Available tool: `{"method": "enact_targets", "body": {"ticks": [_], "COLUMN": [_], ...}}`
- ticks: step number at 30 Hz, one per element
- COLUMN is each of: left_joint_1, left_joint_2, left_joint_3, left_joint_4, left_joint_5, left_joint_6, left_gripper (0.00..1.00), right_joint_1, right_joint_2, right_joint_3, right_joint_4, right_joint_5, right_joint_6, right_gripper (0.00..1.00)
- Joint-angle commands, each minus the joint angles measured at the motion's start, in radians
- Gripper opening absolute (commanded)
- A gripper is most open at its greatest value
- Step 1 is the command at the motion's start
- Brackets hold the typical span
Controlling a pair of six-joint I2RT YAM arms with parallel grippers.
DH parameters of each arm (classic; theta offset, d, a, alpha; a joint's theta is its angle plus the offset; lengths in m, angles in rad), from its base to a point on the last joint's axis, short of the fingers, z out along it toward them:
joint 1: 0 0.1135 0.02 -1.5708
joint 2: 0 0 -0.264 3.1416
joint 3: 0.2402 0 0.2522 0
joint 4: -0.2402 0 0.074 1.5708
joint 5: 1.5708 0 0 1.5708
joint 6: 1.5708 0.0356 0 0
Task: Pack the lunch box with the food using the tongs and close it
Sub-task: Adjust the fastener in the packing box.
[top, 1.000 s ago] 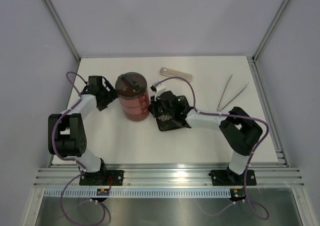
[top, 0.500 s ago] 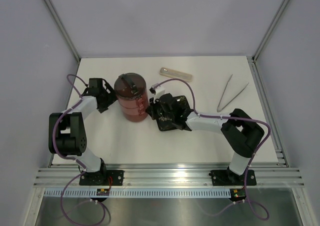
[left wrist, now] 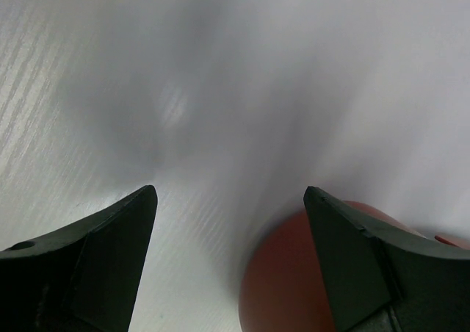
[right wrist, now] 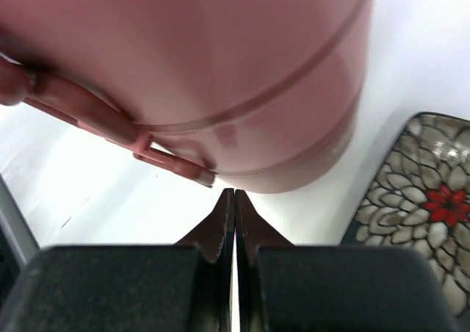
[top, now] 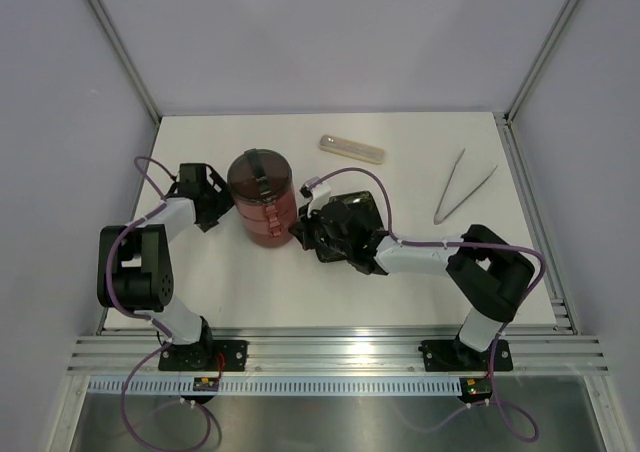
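A push from the right pincer point(right wrist: 234, 193) (pressed together) could tip the lunch box point(right wrist: 220, 75) just ahead; left pincer point(left wrist: 229, 200) spread.

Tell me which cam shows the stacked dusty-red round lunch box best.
Top external: the whole stacked dusty-red round lunch box shows, lid on. Right wrist sees only its lower wall and a side clasp, close up. Left wrist catches just a red edge.

Overhead view faces down; both wrist views closely share the lunch box point(top: 262, 197).
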Motion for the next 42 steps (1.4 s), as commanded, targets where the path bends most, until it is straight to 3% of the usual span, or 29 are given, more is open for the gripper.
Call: {"method": "enact_targets", "body": {"ticks": [1, 18, 29, 35, 42], "left_joint_1": [-0.002, -0.003, -0.002, 0.007, 0.004], "left_joint_2": [-0.018, 0.035, 0.012, -0.135, -0.382], "left_joint_3": [-0.030, -0.033, -0.041, 0.003, 0.072], "left_joint_4": [0.053, 0.088, 0.082, -0.058, -0.302], "left_joint_5": [0.005, 0.029, 0.004, -0.125, -0.288], "left_joint_6": [-0.017, -0.040, -0.039, -0.014, 0.013], "left_gripper": [0.86, 0.85, 0.85, 0.86, 0.87], "right_joint_1": [0.006, 0.061, 0.059, 0.056, -0.011], "right_joint_2": [-0.069, 0.086, -0.034, -0.159, -0.380], "right_joint_3": [-0.016, 0.150, 0.013, -0.019, 0.028], "right_joint_4": [0.069, 0.102, 0.116, -0.052, -0.422], "right_joint_5": [0.097, -0.073, 0.127, 0.242, 0.284], "right_joint_6": [0.019, 0.055, 0.055, 0.004, 0.016], "right_gripper": [0.00, 0.00, 0.00, 0.00, 0.16]}}
